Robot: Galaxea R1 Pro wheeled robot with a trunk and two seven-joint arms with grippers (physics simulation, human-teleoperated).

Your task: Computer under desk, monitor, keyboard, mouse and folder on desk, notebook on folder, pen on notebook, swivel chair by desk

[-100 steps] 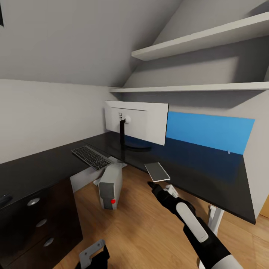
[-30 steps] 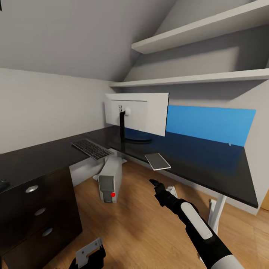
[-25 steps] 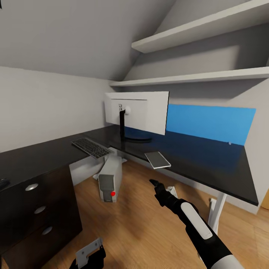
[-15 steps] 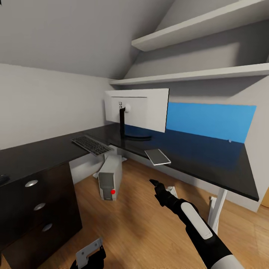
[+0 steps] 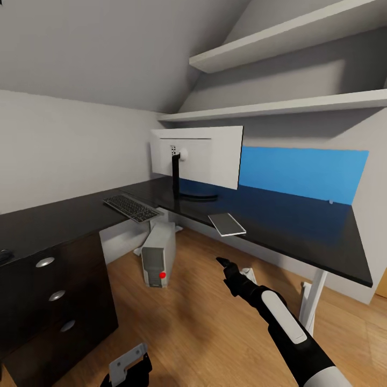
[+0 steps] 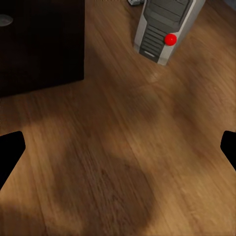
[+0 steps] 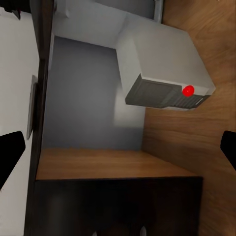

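Right gripper [image 5: 222, 262] at the end of the black-and-white right arm [image 5: 279, 317], raised over the wooden floor [image 5: 204, 322] in front of the table [image 5: 279, 231], holding nothing; in the right wrist view its fingertips [image 7: 10, 152] sit at opposite edges of the frame, spread wide apart; left gripper [image 6: 118, 152] low over the floor, its fingertips [image 6: 10, 150] likewise far apart with bare floorboards between them; left arm's grey wrist bracket [image 5: 126, 363] at the bottom of the head view. Monitor [image 5: 196, 157] upright on its black stand toward the back of the table, its white rear face toward the camera; keyboard [image 5: 131, 208] flat on the table, near the monitor on its left side in the head view; a thin grey rectangular item [image 5: 227, 224], notebook or folder, I cannot tell which, lying at the table's front edge, partly overhanging it; computer [image 5: 159, 255] standing on the floor under the table below the keyboard, a red button on its front panel, also seen in the left wrist view [image 6: 167, 29] and right wrist view [image 7: 167, 73]. Drawer unit [image 5: 54, 301] with three round pulls at the table's left end; a blue panel [image 5: 303, 174] along the wall behind the table; two white shelves [image 5: 290, 70] above.
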